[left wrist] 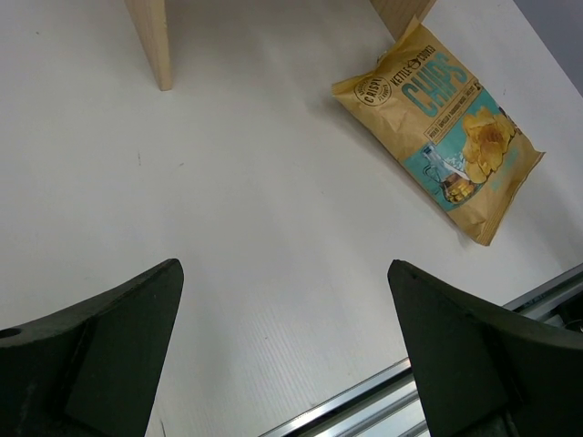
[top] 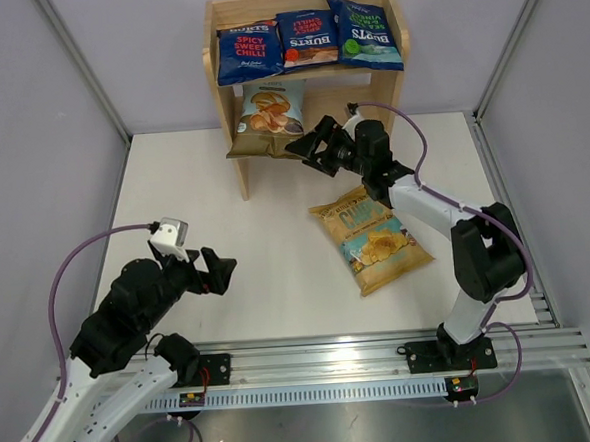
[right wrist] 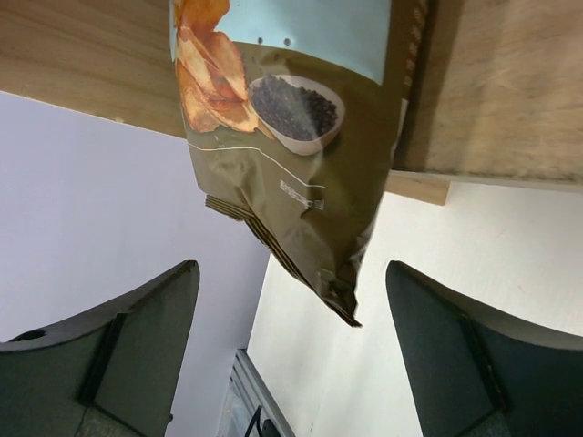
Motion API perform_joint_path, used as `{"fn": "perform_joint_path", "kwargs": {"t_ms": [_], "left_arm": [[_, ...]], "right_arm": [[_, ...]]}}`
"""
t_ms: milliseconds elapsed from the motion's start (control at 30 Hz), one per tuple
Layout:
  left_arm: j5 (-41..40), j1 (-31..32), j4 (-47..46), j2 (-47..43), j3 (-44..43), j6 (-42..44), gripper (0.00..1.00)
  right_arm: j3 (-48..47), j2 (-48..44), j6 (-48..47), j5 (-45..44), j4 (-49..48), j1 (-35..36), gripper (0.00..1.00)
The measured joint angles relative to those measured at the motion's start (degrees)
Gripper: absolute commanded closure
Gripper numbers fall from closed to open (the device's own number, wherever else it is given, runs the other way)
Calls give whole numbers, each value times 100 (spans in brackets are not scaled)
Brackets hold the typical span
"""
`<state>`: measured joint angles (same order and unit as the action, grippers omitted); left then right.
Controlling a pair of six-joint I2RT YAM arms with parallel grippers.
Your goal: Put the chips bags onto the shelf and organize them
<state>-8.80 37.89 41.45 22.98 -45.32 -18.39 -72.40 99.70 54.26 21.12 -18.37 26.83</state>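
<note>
The wooden shelf [top: 232, 135] stands at the back. Three dark blue Burts bags lie on its top tier: two red-lettered [top: 249, 51] [top: 307, 38] and one green-marked [top: 366, 34]. The pale-blue/olive Cassava bag [top: 267, 118] rests on the lower tier, its bottom edge hanging over the front rim. My right gripper [top: 307, 152] is open just in front of it; in the right wrist view the Cassava bag's [right wrist: 282, 137] lower corner hangs between the spread fingers of my right gripper [right wrist: 291, 269], untouched. The yellow/teal bag [top: 373, 238] lies flat on the table. My left gripper [top: 223, 272] is open and empty.
The left wrist view shows my left gripper [left wrist: 282, 273] over bare table, the yellow/teal bag [left wrist: 442, 137] ahead to the right, and a shelf leg [left wrist: 150, 41] ahead to the left. A metal rail [top: 384, 361] runs along the near table edge. Grey walls enclose the table.
</note>
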Motion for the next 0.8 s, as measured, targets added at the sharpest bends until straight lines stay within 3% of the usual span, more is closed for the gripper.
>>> {"fn": "perform_joint_path", "kwargs": {"t_ms": [333,600,800], "left_arm": [[177,0,-151,227,46,-256,1],[944,-7,-1451,726,903,-1228,1],[1362,-7,-2765,1451,1480,-1956,1]], "right_arm": [[632,-935,-511,9,511,-229,4],[1349,-2811,-1587,-232,1873,-332,1],[1762,-4398,-2122,-1003,3224,-337,1]]}}
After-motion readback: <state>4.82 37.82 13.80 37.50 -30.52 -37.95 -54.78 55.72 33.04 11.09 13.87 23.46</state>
